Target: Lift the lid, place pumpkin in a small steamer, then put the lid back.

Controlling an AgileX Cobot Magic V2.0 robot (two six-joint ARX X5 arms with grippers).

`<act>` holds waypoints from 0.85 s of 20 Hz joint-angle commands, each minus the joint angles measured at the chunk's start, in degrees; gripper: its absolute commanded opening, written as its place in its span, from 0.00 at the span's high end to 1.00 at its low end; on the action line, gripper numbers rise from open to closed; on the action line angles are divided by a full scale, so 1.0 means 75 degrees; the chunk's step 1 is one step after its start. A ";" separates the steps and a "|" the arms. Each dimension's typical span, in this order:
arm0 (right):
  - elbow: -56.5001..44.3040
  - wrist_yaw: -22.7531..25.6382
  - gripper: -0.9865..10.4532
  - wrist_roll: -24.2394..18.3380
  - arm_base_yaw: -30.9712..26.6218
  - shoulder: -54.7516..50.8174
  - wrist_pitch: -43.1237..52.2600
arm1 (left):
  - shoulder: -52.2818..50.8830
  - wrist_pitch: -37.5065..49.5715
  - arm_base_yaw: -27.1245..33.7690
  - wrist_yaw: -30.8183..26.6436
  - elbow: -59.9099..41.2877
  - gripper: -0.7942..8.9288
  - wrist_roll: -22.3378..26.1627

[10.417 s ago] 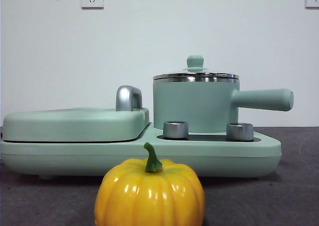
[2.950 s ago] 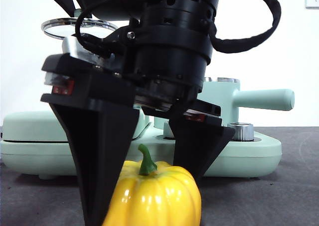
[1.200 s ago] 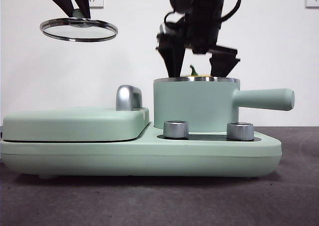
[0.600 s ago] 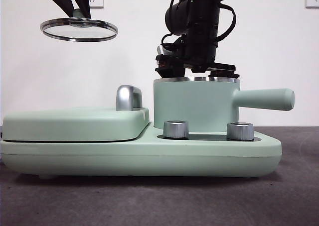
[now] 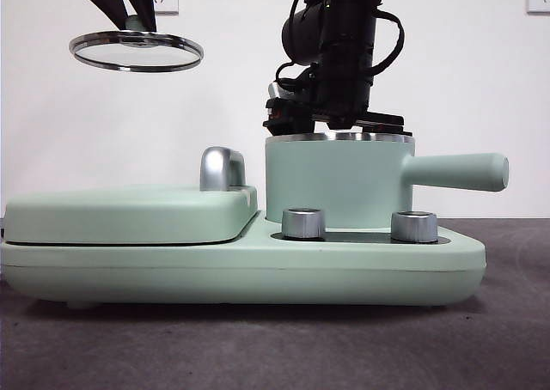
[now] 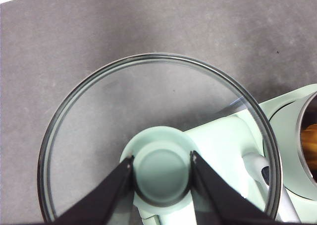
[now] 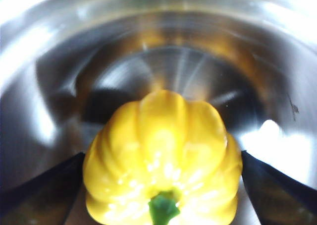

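High at the left of the front view, my left gripper [image 5: 134, 19] is shut on the mint-green knob [image 6: 161, 173] of the glass lid [image 5: 136, 51], holding it level in the air. Through the lid [image 6: 148, 106] the left wrist view shows the table and part of the cooker. My right gripper [image 7: 162, 158] is sunk inside the small steamer [image 5: 335, 184], its jaws open on both sides of the yellow pumpkin [image 7: 163, 136], stem toward the camera. The steamer's steel wall [image 7: 148, 56] surrounds it. From the front, the pumpkin is hidden behind the steamer's wall.
The steamer sits on a mint-green cooker base [image 5: 258, 274] with two steel knobs [image 5: 302, 223] [image 5: 413, 227]. Its long handle [image 5: 455, 171] points right. A wide flat griddle cover [image 5: 129, 214] with a chrome handle [image 5: 221, 168] lies below the lifted lid.
Over the last second my right gripper has hardly moved, down in the steamer with the pumpkin, whose stem does not show above the rim. The lid has stayed still.
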 commanded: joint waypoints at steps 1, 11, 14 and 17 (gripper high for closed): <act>0.0216 0.0032 0.48 -0.0047 0.0055 0.0259 -0.0009 | -0.0029 0.0184 -0.0012 0.0052 0.0283 0.91 -0.0026; 0.1620 0.0073 0.48 -0.0026 0.0029 -0.0236 -0.0755 | -0.0029 0.0178 -0.0015 0.0052 0.0265 0.91 -0.0026; 0.1582 0.0026 0.49 -0.0026 0.0117 -0.0813 -0.0772 | -0.0029 0.0175 -0.0015 0.0052 0.0256 0.91 -0.0029; 0.1139 0.0029 0.49 -0.0090 0.0289 -0.1594 -0.0778 | -0.0029 0.0172 -0.0015 0.0055 0.0256 0.91 -0.0029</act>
